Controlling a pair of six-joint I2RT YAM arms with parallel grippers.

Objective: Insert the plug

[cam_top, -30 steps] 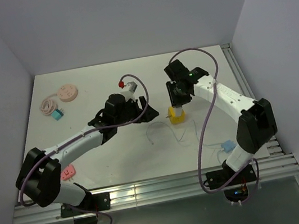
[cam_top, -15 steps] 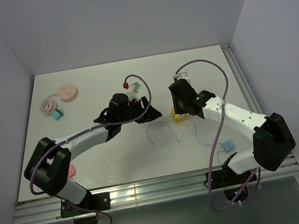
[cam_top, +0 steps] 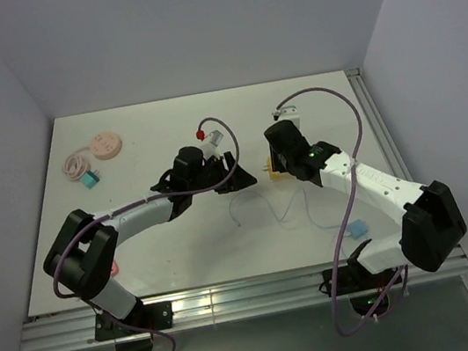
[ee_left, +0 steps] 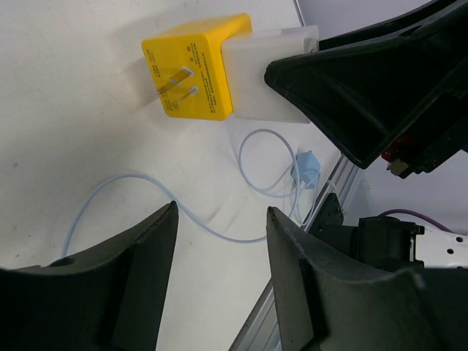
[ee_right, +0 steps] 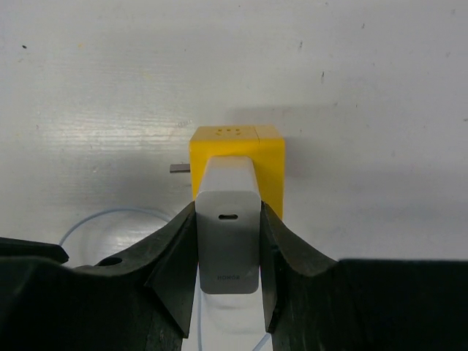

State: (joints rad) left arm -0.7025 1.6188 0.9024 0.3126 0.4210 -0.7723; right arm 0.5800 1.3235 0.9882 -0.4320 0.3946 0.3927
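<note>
Both arms stretch forward and bend inward, wrists low, tips near each other. The left gripper (ee_left: 219, 285) stands with fingers apart; the right gripper (ee_right: 228, 252) pinches tight.

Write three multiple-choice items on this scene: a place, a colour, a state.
1. The pink disc lies: A between the grippers; B at the far-left corner of the table; C by the right arm's base.
2. The cube on the white charger is: A green; B red; C yellow.
3. The right gripper is: A shut on the white charger; B open, empty; C holding a blue connector.
Key: 1 B, the top view shows it there; 2 C, both wrist views show yellow; 3 A, its fingers clamp the charger's sides.
</note>
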